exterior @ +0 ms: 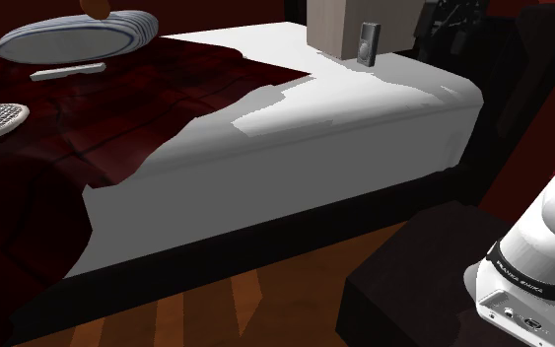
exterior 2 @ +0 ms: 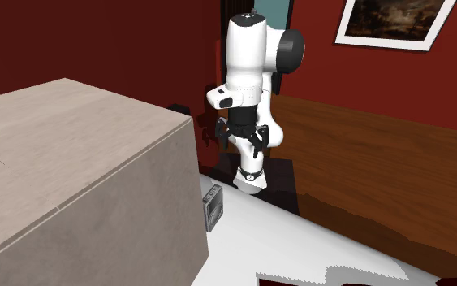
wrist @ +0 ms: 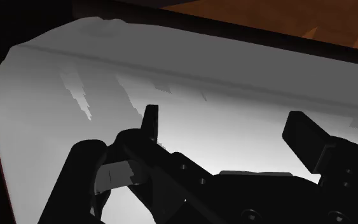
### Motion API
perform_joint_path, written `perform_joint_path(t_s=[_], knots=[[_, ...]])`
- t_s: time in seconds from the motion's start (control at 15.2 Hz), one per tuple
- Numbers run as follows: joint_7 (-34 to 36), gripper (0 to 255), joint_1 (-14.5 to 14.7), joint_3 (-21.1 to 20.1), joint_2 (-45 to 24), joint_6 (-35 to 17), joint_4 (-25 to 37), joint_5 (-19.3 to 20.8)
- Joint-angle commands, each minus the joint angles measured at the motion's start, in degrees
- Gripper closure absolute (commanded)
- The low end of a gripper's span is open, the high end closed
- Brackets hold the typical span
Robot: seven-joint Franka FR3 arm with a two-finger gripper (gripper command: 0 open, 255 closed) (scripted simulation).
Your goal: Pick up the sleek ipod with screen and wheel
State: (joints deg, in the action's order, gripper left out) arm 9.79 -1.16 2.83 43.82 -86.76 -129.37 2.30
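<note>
The white arm (exterior 2: 249, 57) stood folded upright over its dark stand (exterior: 408, 286), its wrist tucked low in front of it. The claw (wrist: 228, 135) was wide open and held nothing. Its two black fingers (wrist: 149, 121) stood well apart above the bed's (exterior: 295, 148) white sheet. The dark iPod (exterior: 367, 42) stood on that sheet near the bed's corner, propped against a beige box (exterior 2: 72, 187), well apart from the claw. A dark red blanket (exterior: 78, 118) covered the rest of the bed.
</note>
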Motion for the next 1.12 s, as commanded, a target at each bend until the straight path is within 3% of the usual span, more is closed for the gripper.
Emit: perform_joint_path(t_s=[0.0, 0.53, 0.92, 1.06], knots=[[0.00, 0, 0.00, 0.00, 0.00, 0.00, 0.00, 0.00], [-3.36, 0, 0.78, 1.99, -19.86, 2.20, 20.52, -0.18], [-6.19, 0, 0.98, 3.36, -35.61, 7.50, 40.35, -1.28], [-6.36, 0, 0.93, 3.41, -36.42, 7.15, 40.72, -1.36]])
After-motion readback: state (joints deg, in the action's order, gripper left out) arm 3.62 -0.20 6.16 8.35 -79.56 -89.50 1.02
